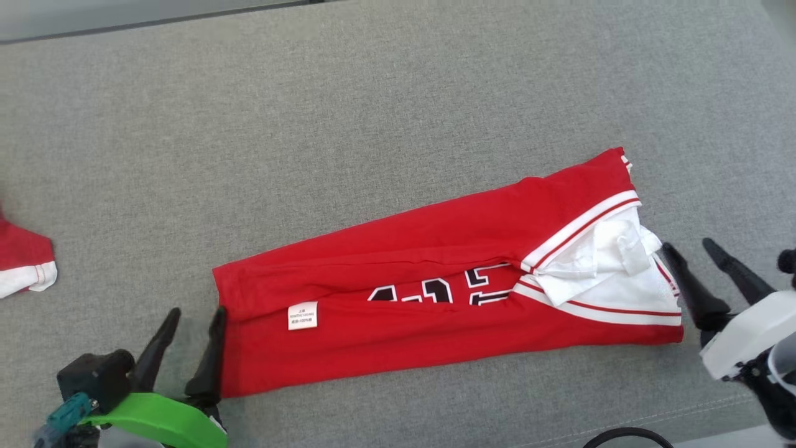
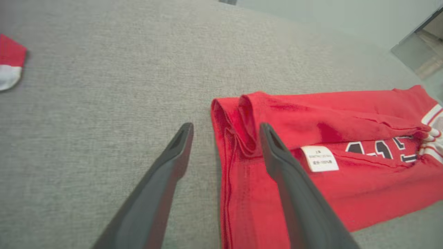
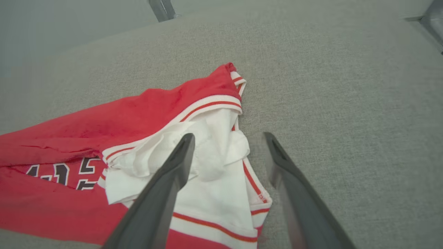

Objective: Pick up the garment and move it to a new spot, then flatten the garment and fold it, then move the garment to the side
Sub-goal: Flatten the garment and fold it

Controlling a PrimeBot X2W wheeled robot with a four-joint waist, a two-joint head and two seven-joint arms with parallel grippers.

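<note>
Item 1. Left gripper (image 1: 196,314), nearest me at lower left, with a bright green plastic piece (image 1: 155,420) on its wrist. Its long dark fingers (image 2: 173,162) stand apart, clamped on nothing. One lies over the hem end of the garment, the other over bare bench. I cannot tell whether they touch the cloth.

Item 2. Right gripper (image 1: 689,246), lower right. Its fingers are apart too and hold nothing. In the right wrist view one crosses the white sleeve and the other is over bare bench.

Item 3. Red jersey T-shirt (image 1: 398,249), folded lengthwise into a long band, lying flat and slanted between the two grippers. A small white label (image 1: 303,315) sits near the hem. The black white-outlined number (image 1: 435,292) is partly tucked under a fold. A crumpled white short sleeve (image 1: 597,255) with red-white striped trim is at the right end.

Item 4. Second red-and-white cloth piece (image 1: 22,264), at the far left edge, well apart from the T-shirt.

Item 5. Grey woven fabric-covered bench (image 1: 373,93), carrying everything.
</note>
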